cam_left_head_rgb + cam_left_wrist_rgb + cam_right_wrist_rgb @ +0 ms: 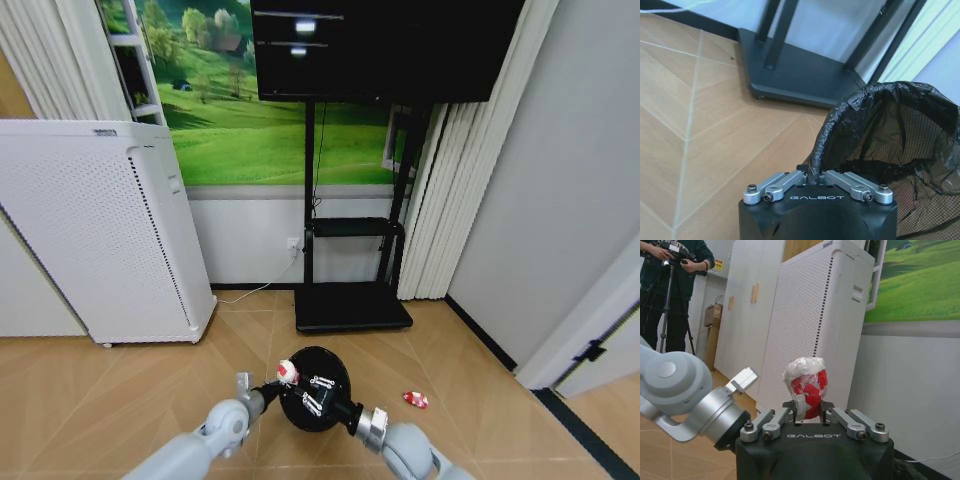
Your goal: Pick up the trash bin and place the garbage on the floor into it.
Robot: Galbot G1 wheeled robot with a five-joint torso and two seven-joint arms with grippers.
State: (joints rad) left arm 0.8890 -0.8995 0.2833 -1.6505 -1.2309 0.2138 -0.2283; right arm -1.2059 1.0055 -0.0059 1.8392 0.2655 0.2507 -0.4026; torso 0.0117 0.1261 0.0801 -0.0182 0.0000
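Left tool (816,181) clamps trash bin (314,387) rim; right tool (809,415) pinches red-white garbage (806,385); off-centre release risks missing.

Trash bin (900,150): right side cut off by the frame edge.
Bin floor: dim through the liner — contents unclear.
Red-and-white wrapper (415,400) (far right): too small for detail.

The word "GALBOT" is showing in white letters on the black body of the left gripper (816,176), low in the left wrist view, and again on the right gripper (808,411), low in the right wrist view.
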